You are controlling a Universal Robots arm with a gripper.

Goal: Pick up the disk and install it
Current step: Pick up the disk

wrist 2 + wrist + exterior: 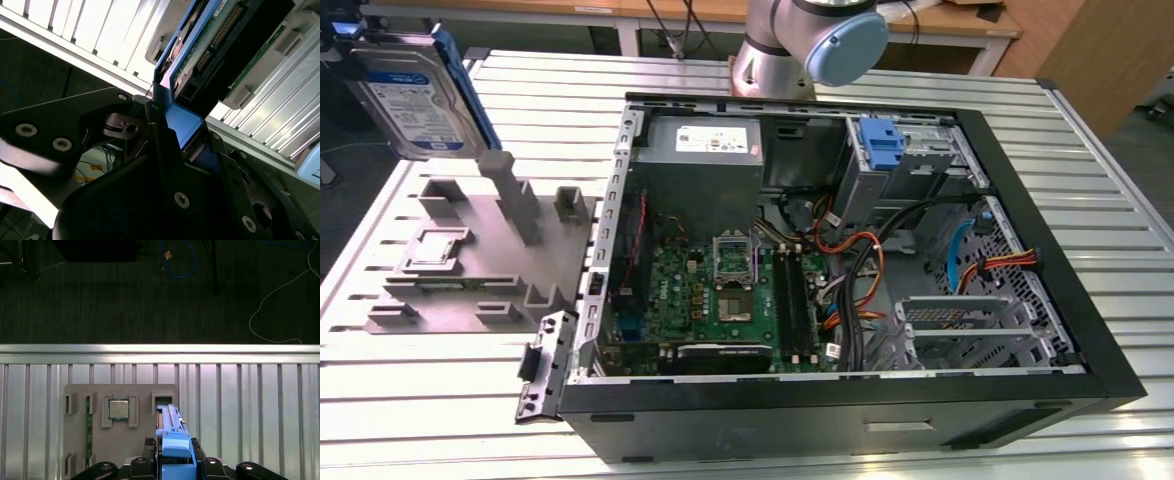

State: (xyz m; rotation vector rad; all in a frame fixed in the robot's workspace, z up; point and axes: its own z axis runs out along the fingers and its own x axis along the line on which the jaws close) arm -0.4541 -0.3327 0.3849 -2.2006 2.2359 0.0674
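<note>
From the second wrist view, my gripper (pixel 186 131) is clamped on the blue carrier end of the disk (pixel 220 45), one dark finger (pixel 159 131) on each side of the plastic. The drive's connector edge and green circuit board point away from the wrist.

In the first wrist view I look straight down the drive's thin edge. The disk hangs edge-on over the grey holder block (pixel 142 440), near an open slot (pixel 162 401) in it. A square processor chip (pixel 118 409) sits in another pocket of that block, and a green memory stick (pixel 88 432) stands in a narrow slot beside it. The block lies on the slatted aluminium table (pixel 250 405). Beyond the table edge is dark floor with a blue cable (pixel 180 260).

In the exterior view the disk is raised at the exterior view's left, label facing the camera, above the holder block and apparently clear of it. It is well apart from the open computer case (pixel 854 400). Inside the case I can see the motherboard (pixel 720 290), and further back a blue bracket (pixel 882 145) on the drive bay. The arm's base (pixel 814 40) stands behind the case.
</note>
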